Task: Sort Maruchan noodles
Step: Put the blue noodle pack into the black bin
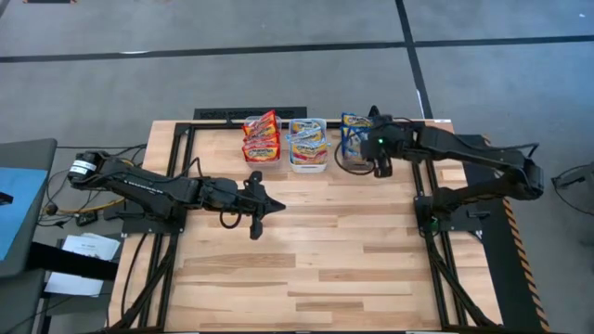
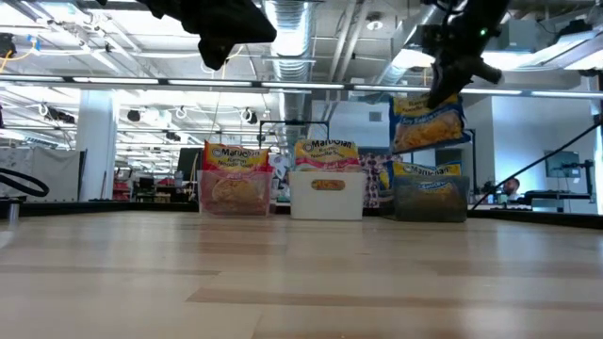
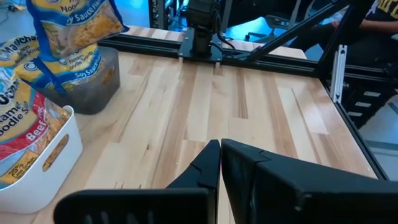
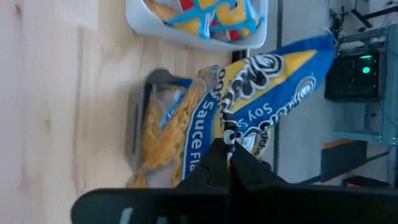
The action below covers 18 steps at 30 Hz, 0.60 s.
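While most of the bench (image 1: 316,260) lies bare, right hand (image 2: 443,94) pinches a blue-yellow noodle packet (image 2: 429,121) above the dark bin (image 2: 431,200) at the far edge, left hand (image 1: 267,206) closed, empty, mid-bench.

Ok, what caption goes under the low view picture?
Right gripper shut on a blue-and-yellow noodle packet, lifted above the dark bin.

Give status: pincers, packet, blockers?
Right pincer shut on blue/yellow packet, hanging above dark bin. Left pincer shut, empty, over mid-table. Red and light-blue packets already binned. Nothing in the way.
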Tool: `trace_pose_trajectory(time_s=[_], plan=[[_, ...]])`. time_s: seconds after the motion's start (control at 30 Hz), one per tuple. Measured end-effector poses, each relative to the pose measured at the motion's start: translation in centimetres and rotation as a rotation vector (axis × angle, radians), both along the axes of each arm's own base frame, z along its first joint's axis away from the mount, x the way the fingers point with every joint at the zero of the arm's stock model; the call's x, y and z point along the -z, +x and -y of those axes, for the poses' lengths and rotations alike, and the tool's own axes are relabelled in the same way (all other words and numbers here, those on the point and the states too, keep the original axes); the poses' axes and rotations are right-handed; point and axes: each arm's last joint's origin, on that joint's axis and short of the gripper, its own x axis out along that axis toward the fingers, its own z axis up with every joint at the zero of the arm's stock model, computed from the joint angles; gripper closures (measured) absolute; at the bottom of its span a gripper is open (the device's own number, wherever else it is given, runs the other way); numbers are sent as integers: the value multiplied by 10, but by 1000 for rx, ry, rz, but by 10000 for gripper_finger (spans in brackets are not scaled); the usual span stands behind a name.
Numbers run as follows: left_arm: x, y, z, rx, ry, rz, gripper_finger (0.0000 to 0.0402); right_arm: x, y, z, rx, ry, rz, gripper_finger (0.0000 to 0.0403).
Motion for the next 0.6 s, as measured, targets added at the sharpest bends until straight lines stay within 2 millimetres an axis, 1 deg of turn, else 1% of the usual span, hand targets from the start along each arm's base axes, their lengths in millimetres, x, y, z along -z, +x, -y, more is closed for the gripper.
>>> trace_pose_trajectory(time_s=[0.13,0.23,0.47,0.6], plan=[[0,0,-1,-18,5,0,401,6,2,9,-32,-15,-79,398],[1,0,-1,-25,8,-6,401,12,4,15,-77,14,-117,398],[1,0,-2,-64,15,-6,401,21,8,24,-148,77,-156,398],[1,0,-2,-75,15,-5,401,30,12,31,-156,106,-193,397]])
